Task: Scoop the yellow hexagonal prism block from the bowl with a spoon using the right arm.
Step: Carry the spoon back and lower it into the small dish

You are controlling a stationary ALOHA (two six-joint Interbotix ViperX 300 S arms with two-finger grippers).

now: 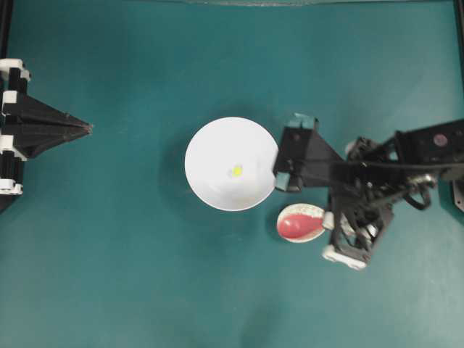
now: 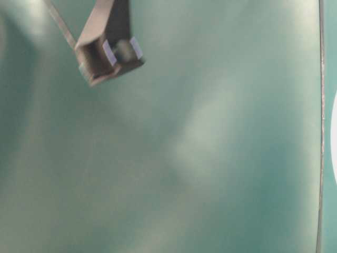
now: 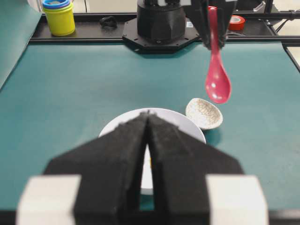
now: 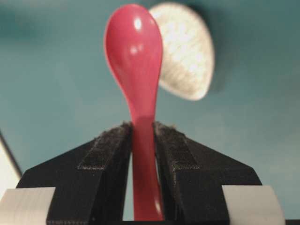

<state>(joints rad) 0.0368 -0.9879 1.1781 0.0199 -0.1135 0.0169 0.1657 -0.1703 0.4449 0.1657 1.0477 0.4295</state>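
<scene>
The white bowl (image 1: 217,145) sits mid-table with the tiny yellow hexagonal prism block (image 1: 236,171) lying in it. My right gripper (image 4: 143,126) is shut on the handle of the pink-red spoon (image 4: 134,47). The spoon (image 3: 217,84) hangs scoop-down above a speckled spoon rest (image 3: 204,113), to the right of the bowl (image 3: 187,126). From overhead the spoon (image 1: 296,226) shows over the rest, with the right gripper (image 1: 328,217) beside it. My left gripper (image 1: 88,127) is shut and empty at the far left, pointing at the bowl. Its fingers (image 3: 117,154) hide most of the bowl and block.
The speckled spoon rest (image 1: 312,211) lies just off the bowl's lower right rim. A yellow and blue container (image 3: 58,16) and a red tape roll (image 3: 238,22) stand on the rail behind the table. The table-level view is blurred green with a brownish fitting (image 2: 108,50).
</scene>
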